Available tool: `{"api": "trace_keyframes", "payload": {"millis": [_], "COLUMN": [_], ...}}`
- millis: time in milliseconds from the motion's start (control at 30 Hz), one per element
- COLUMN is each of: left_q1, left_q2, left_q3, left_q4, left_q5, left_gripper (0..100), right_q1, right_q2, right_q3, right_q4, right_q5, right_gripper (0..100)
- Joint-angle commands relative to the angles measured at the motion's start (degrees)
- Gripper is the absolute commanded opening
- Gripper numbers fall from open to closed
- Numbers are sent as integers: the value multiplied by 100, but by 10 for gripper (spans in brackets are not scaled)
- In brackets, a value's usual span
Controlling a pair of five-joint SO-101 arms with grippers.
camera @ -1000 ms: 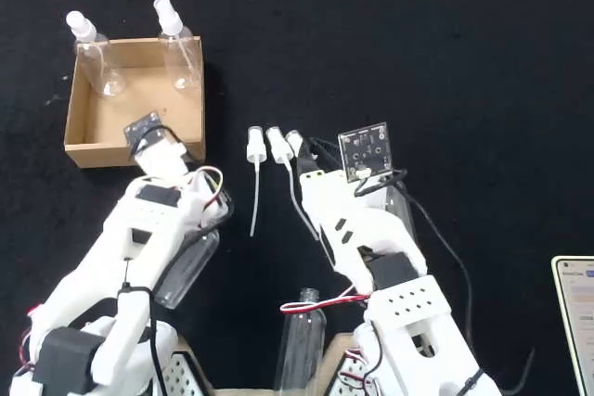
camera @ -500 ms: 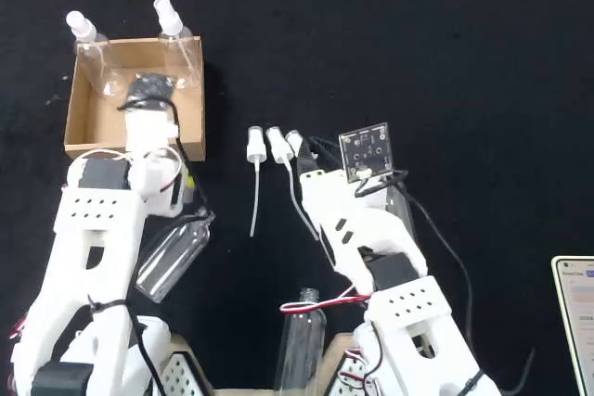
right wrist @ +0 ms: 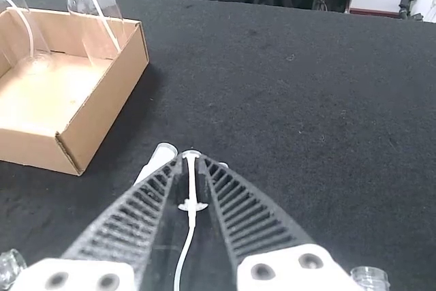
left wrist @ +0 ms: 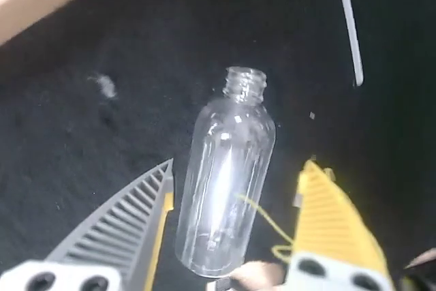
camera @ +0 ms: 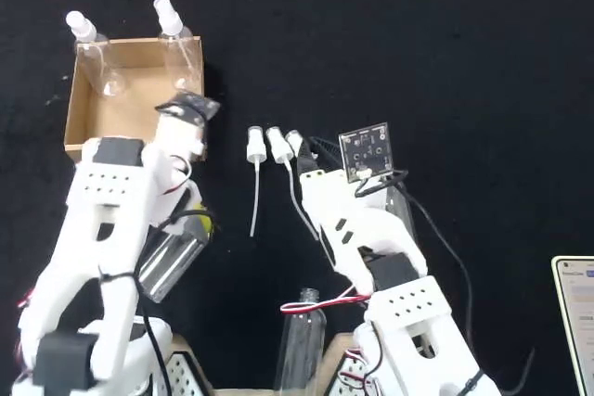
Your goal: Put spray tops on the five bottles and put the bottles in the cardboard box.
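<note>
A clear open bottle (left wrist: 228, 182) lies on the black table between the fingers of my left gripper (left wrist: 238, 165), which is open around it. From above, that bottle (camera: 169, 266) pokes out beneath the left gripper (camera: 184, 236). My right gripper (right wrist: 191, 160) is shut on a spray top (right wrist: 189, 202), whose tube runs back between the fingers. Two more spray tops (camera: 255, 146) (camera: 278, 146) lie beside the right gripper (camera: 299, 157). The cardboard box (camera: 82, 132) holds two capped bottles (camera: 97, 67) (camera: 181, 57).
Another open bottle (camera: 299, 340) lies near the front edge between the arm bases. A bottle neck (right wrist: 371, 277) peeks in beside the right arm. A phone (camera: 575, 312) sits at the right edge. The box's near corner (right wrist: 65, 148) is close to the left gripper.
The left arm swung out toward the box and back, turning its wrist over the lying bottle, which shifted slightly. The right arm stayed still.
</note>
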Motion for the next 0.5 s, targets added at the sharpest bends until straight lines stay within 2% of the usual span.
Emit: {"api": "trace_keyframes", "payload": {"millis": [0,133,467], "left_q1": [84,101,92], "left_q2": [554,1134,1451], "left_q3": [-40,-154,233], "left_q4": [-44,-53,-1090], "left_q5": [-721,-826,-844], "left_gripper": [288,367,367], "right_q1": [62,62,62], "right_q2": [-136,-136,-136], "right_q3": [-31,-31,-31], "right_q4": [-141,-149,-149], "right_q5": [9,9,9], "right_gripper": [25,25,25]}}
